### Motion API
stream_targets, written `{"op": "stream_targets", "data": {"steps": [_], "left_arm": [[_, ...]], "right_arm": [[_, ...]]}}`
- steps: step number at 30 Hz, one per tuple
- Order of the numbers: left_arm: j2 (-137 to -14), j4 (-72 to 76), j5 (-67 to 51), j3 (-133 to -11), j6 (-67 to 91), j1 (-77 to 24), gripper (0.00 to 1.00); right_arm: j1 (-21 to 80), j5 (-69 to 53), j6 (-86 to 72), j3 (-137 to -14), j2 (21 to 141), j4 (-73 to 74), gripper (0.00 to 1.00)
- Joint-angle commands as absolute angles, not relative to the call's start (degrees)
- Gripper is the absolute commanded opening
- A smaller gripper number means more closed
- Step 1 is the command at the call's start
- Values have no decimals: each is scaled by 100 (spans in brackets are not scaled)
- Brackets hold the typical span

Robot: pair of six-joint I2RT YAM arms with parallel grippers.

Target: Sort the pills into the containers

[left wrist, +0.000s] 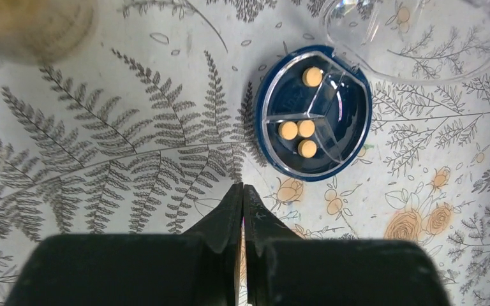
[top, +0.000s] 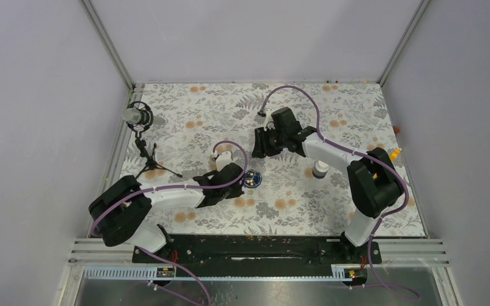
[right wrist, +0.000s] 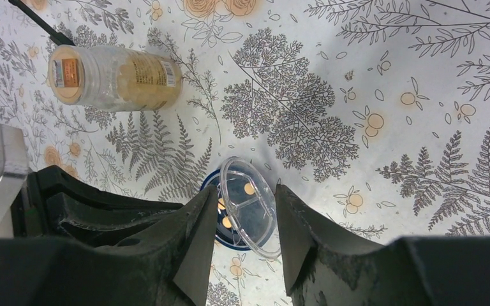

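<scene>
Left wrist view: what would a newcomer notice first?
The round blue pill case, its clear lid flipped open, sits just beyond the shut left hand. It holds four orange pills: three in one section, one in another. In the right wrist view, a clear bottle stands upright beyond the case.

- Loose pills (left wrist: 306,129): 4, little round yellow-orange ones.
- Pill case (left wrist: 352,118): just 1, split into 3 sections, holding 1 pill in one and 3 in another.
- Bottles: 2 total, a see-through bottle (right wrist: 115,78) plus a white-capped bottle (top: 321,169).
- Robot arms: 2, so left arm (top: 172,190) and right arm (top: 328,150), with 2 fingers (right wrist: 191,242) each.
- Mic (top: 134,116) on a tripod: 1.
</scene>
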State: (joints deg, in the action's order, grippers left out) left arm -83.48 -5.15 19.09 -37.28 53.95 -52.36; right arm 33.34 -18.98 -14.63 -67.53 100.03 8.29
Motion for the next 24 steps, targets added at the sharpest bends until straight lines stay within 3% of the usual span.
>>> {"op": "stream_targets", "data": {"steps": [1,7,16,24], "left_arm": [[-8363,217,1530,-3554,6005,-5278,0],[-8648,616,1187,-3655,6079,-5282,1],[-8701,326,1415,-3729,6060,-5267,28],[-8813,322,1432,-3864,5864,-5233,25]], "right_arm": [[3404,-1885,-1264,-6900,10037,809,45],[3421,-1875,-1215,-6912,10076,800,45],[3445,-1919,-1147,-6926,10114,854,45],[3484,-1939,-1073,-6889,10091,926,40]]}}
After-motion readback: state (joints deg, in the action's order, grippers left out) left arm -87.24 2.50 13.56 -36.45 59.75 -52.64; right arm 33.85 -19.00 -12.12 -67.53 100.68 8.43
